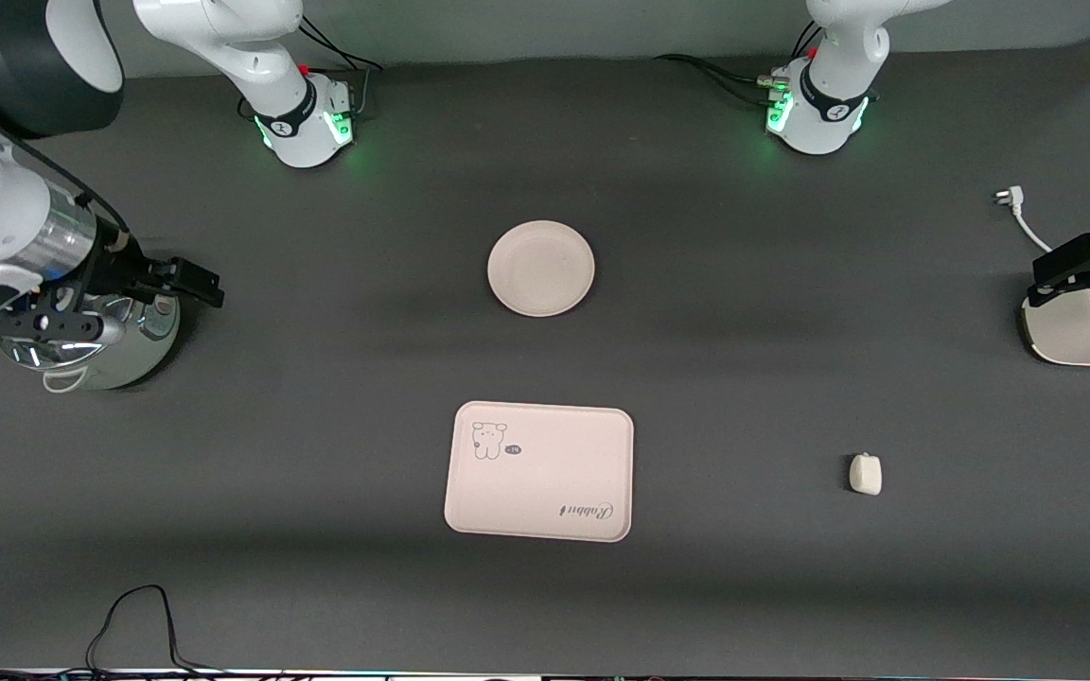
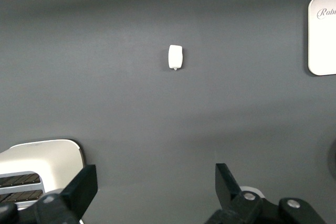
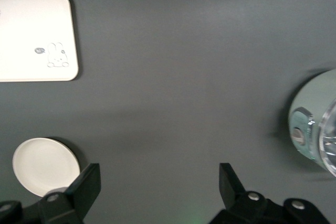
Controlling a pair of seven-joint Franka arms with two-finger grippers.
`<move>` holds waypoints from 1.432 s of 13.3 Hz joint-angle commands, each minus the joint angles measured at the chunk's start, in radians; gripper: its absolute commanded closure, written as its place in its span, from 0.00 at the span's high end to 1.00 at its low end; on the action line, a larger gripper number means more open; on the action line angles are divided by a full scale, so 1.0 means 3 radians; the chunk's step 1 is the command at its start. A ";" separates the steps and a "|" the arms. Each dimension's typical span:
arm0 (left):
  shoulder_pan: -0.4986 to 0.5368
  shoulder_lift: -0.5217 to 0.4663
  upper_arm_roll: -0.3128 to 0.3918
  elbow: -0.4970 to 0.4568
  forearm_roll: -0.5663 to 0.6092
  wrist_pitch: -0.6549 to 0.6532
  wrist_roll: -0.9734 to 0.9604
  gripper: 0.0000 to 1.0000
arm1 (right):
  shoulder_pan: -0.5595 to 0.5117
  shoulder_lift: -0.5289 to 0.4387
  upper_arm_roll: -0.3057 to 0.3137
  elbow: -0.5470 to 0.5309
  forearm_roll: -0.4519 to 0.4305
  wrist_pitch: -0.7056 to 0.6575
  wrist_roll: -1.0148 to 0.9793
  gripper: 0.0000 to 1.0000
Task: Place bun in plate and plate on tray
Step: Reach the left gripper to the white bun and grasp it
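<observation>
The bun [image 1: 865, 474] lies on the dark table toward the left arm's end, beside the tray [image 1: 539, 470]. It also shows in the left wrist view [image 2: 175, 56], apart from the fingers. The plate [image 1: 540, 268] sits empty at mid-table, farther from the front camera than the tray. My left gripper [image 1: 1070, 263] is open and empty over the toaster's edge; its open jaws show in its wrist view [image 2: 156, 187]. My right gripper [image 1: 187, 281] is open and empty over bare table, with the pale green kettle at the right of its wrist view. That view also shows the plate [image 3: 44, 165] and the tray [image 3: 34, 35].
A white toaster [image 1: 1089, 331] stands at the left arm's end of the table, with a white plug and cable [image 1: 1013, 203] beside it. A pale green kettle with a chrome lid [image 1: 81, 345] stands at the right arm's end. A black cable [image 1: 133, 615] loops along the front edge.
</observation>
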 commanded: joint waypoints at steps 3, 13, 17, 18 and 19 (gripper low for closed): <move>-0.0034 0.0079 -0.0007 0.0087 0.0035 -0.0045 0.0011 1.00 | 0.0225 -0.0077 -0.0234 0.0065 -0.0149 -0.0200 -0.0049 1.00; -0.0264 0.1648 -0.0007 -0.0215 0.0285 0.2035 -0.0035 1.00 | -0.0021 -0.0011 -0.0080 0.0198 -0.0098 -0.0354 -0.0044 1.00; -0.0289 0.2067 0.0003 -0.0357 0.0495 0.2510 -0.0347 1.00 | -0.0021 0.0235 -0.0045 0.0402 -0.0032 -0.0354 0.0022 1.00; -0.0289 0.2098 0.0003 -0.0429 0.0496 0.2638 -0.0373 0.99 | -0.0016 0.0276 -0.0045 0.0443 -0.0016 -0.0349 0.0078 1.00; -0.0289 0.2134 0.0003 -0.0470 0.0496 0.2690 -0.0418 0.96 | -0.0016 0.0337 -0.0039 0.0489 -0.0016 -0.0349 0.0094 1.00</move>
